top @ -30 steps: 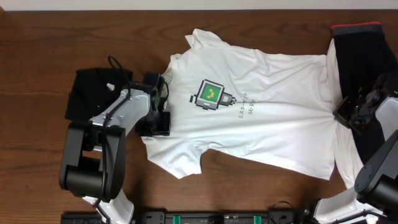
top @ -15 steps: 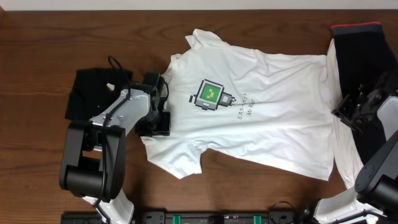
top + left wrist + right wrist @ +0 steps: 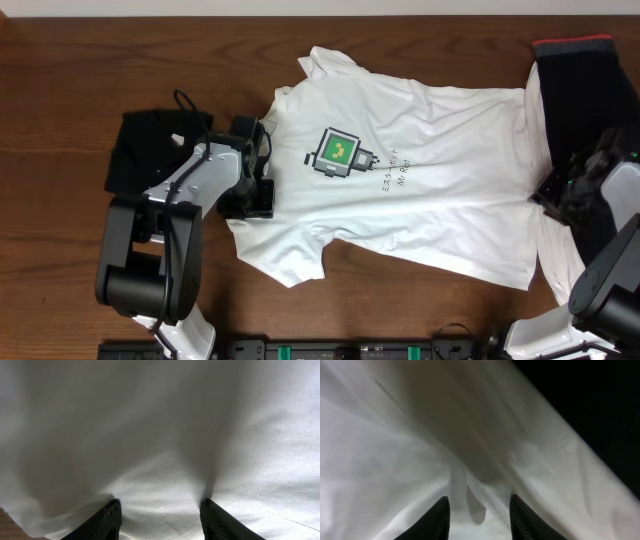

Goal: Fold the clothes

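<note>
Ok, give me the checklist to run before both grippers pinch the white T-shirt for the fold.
1. T-shirt spread flat on the table, logo up: ok.
2. Both sleeves laid out, not tucked under: ok.
3. Left gripper over white cloth at the collar end, jaws open: ok.
4. Right gripper at the hem end, jaws open with a ridge of white cloth between them: ok.
5. Right gripper would catch only the T-shirt, not the black garment beside the hem: cannot tell.
</note>
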`<state>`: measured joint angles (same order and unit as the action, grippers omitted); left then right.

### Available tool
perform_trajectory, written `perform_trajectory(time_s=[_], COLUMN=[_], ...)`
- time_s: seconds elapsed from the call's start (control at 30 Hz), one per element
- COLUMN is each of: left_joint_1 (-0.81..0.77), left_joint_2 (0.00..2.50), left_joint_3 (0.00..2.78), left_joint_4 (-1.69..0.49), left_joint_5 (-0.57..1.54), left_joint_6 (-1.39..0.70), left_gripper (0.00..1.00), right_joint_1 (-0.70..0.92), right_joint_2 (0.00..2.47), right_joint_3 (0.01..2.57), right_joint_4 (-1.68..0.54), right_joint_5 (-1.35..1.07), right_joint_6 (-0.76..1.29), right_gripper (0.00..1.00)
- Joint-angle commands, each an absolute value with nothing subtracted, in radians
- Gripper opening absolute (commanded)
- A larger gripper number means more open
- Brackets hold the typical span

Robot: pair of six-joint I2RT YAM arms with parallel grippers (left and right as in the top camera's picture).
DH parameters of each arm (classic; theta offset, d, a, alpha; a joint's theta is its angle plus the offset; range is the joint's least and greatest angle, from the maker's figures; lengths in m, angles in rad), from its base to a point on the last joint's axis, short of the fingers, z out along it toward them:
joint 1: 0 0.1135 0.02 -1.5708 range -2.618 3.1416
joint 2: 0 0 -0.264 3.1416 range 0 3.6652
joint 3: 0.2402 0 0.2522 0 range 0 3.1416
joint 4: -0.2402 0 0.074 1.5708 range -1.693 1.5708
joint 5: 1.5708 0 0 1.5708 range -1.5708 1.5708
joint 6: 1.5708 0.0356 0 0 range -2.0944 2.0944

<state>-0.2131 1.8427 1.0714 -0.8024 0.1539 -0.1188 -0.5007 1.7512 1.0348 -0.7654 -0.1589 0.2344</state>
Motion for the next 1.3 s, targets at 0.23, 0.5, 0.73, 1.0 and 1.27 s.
perform_trajectory(time_s=[0.23,0.5,0.73,1.0,1.27], left_joint_1=[-0.213,-0.213,-0.213,-0.213,-0.213], left_joint_2=[1.875,1.874,1.874,1.875,1.874], left_joint_3=[1.064,1.064,1.064,1.064,1.067], left_joint_4=[-0.783,-0.783,-0.783,-0.783,-0.781], left_joint_5=[0.146,0.146,0.146,0.146,0.146], left_joint_6=[-0.105,-0.105,-0.105,-0.105,-0.105], left_gripper=[0.53,0.53,0.53,0.53,0.54], right_joint_1=[-0.491,-0.522,-0.57,-0.575,-0.518], right_joint_2=[1.733,1.689,1.575,1.555,1.555], right_joint_3=[0.929,0.968,0.998,0.998,0.994], right_joint_4=[-0.654,-0.704,-0.76,-0.802,-0.937], right_joint_5=[-0.26,-0.265,-0.187,-0.206,-0.34], right_joint_6=[0.223,0.223,0.224,0.233,0.156], right_gripper=[0.24,0.04,0.04,0.21,0.25])
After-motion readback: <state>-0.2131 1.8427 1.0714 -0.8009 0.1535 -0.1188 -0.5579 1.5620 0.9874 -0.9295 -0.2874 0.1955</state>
